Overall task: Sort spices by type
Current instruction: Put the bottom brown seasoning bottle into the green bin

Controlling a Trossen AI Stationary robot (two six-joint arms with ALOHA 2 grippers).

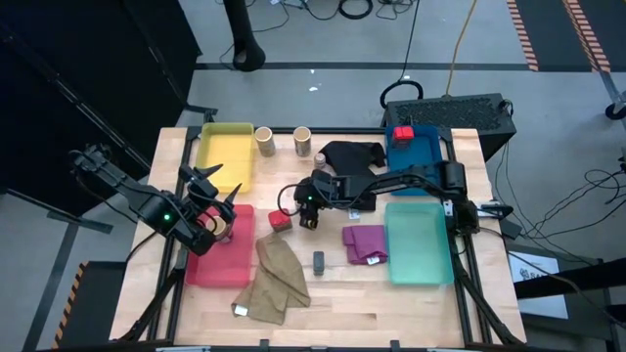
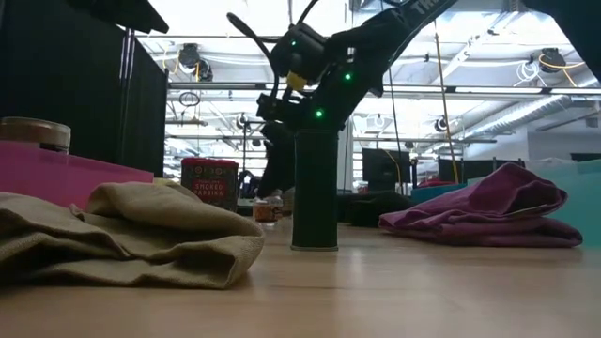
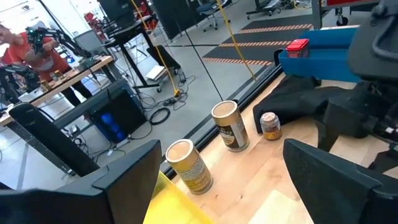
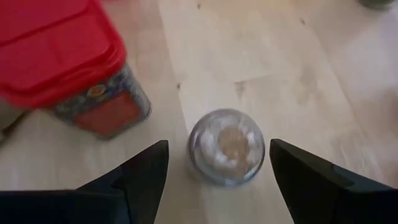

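My right gripper (image 4: 217, 148) hangs open over a tiny round jar with a grey lid (image 4: 227, 146) that stands on the table's middle. Its fingers stand on either side of the jar without touching it. A red-lidded box (image 4: 68, 62) stands just beside the jar, toward the table's left (image 1: 281, 221). A dark grey block (image 1: 319, 261) stands upright nearer the front edge. Two tan cylinders (image 1: 265, 142) (image 1: 302, 141) and another small jar (image 3: 269, 124) stand at the far edge. My left gripper (image 1: 210, 196) waits open above the red tray (image 1: 220, 259).
A yellow tray (image 1: 225, 154) lies far left, and a blue tray (image 1: 416, 156) far right holds a red box (image 1: 402, 133). The teal tray (image 1: 419, 242) lies right. A black cloth (image 1: 352, 154), a purple cloth (image 1: 364, 242) and a khaki cloth (image 1: 277, 279) lie around the middle.
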